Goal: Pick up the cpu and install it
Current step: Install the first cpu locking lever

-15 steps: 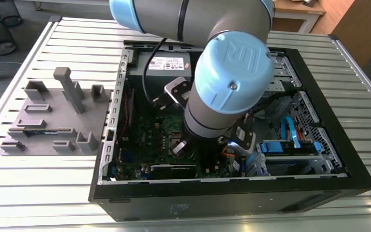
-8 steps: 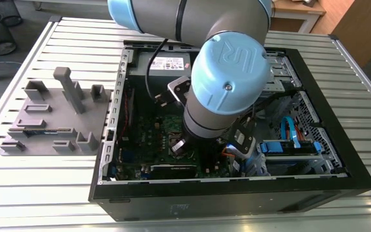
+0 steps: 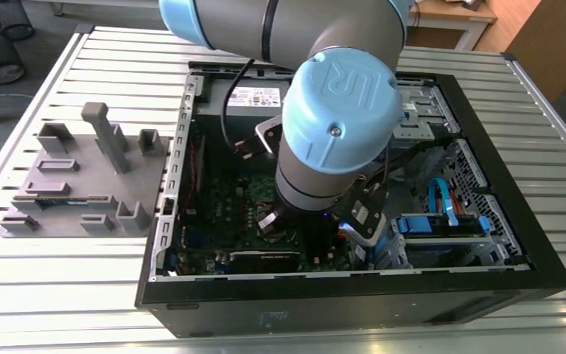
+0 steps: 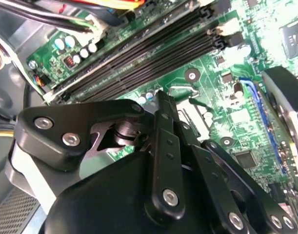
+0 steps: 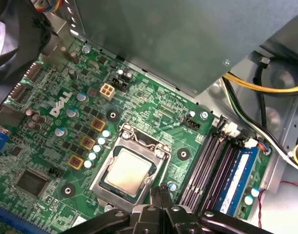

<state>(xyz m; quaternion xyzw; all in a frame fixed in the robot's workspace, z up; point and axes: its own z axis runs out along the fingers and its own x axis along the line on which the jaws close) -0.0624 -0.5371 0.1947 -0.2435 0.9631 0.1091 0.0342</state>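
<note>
- First wrist view: cpu sits flat in its socket frame on the motherboard.
- tool hangs just beside it, pressed together, pinching nothing.
- imo keep any contact light and square so the chip stays level.

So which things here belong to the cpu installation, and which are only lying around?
Job:
small square silvery-topped cpu
silver metal socket frame around it
black gripper, shut, close by

Lying about:
grey plastic parts tray
big grey power supply box
blue memory stick
yellow cable
</note>
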